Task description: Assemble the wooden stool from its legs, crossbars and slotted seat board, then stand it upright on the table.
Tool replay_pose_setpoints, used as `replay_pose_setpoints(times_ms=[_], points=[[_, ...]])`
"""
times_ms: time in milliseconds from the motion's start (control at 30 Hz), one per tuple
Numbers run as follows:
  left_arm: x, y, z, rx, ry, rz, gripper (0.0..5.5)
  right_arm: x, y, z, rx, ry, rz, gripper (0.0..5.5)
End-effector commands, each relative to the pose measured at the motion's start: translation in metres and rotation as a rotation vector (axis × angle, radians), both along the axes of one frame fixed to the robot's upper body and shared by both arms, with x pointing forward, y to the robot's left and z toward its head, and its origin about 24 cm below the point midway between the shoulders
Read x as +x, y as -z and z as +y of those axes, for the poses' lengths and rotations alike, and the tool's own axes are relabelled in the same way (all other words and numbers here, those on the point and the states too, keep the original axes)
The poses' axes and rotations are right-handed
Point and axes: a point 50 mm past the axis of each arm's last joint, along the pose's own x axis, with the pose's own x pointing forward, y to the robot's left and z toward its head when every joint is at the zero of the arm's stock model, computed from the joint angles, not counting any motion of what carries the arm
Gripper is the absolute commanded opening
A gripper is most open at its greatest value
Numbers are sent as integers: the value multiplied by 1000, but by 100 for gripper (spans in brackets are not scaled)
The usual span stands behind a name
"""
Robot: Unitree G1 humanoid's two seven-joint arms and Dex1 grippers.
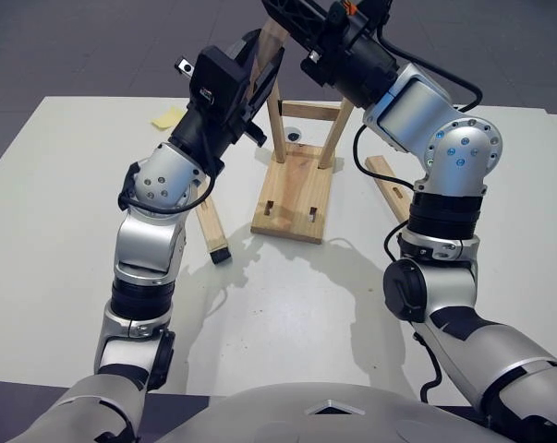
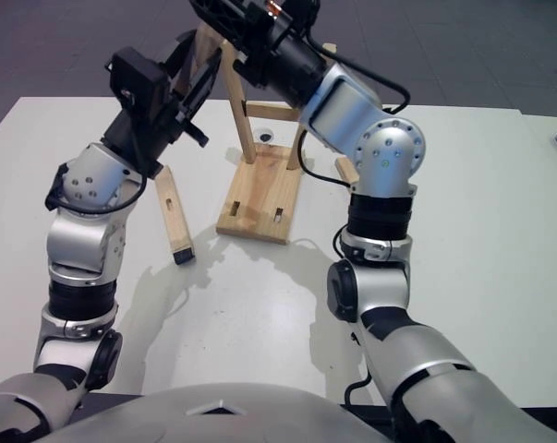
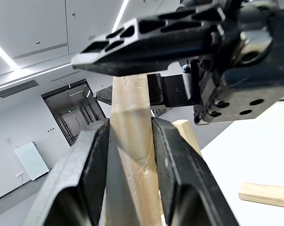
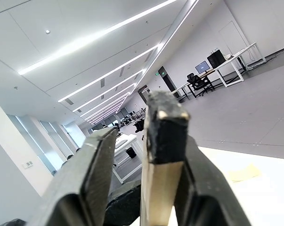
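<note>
1. The white table runs wide to the left of the left arm, out to its left edge. More open surface lies between the two arms on the near side.
2. A loose leg with a black foot lies on the table just beside the left arm.
3. The slotted seat board lies flat mid-table. Two slots show at its near end.
4. At the board's far end two legs rise, joined by a crossbar.
5. The left gripper is clamped on another loose leg, one finger on each side of the wood.
6. The right gripper sits just above it, closed on a black-capped leg end. It is the same leg.
7. Another wooden piece lies behind the right arm, near the right side.
8. A yellow note lies near the far edge, with dark floor beyond.
9. The wrist views show ceiling strip lights and desks.
</note>
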Motion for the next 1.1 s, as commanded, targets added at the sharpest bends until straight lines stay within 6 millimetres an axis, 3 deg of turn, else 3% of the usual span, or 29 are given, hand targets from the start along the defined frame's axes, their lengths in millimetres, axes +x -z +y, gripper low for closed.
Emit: replay_pose_setpoints(times_ms=[33,200,500,700,733,1100], points=[[-1,2,0,3,-14,13,128,-1,-1,-5,-31,-3,-15,110],[-1,4,0,-7,-17,20,128,-3,1,-11,-48,2,-13,51],[-2,8,-4,-23,-22,31,128,-11,0,-10,-59,-7,-42,46],[-2,10,-6,-17,-3,40,128,-7,10,-9,-94,43,-39,44],[-1,9,-6,-17,-4,44,165,-6,11,-9,-97,51,-42,44],[1,15,-13,-34,78,159,335,-3,28,-19,-185,207,-81,41]])
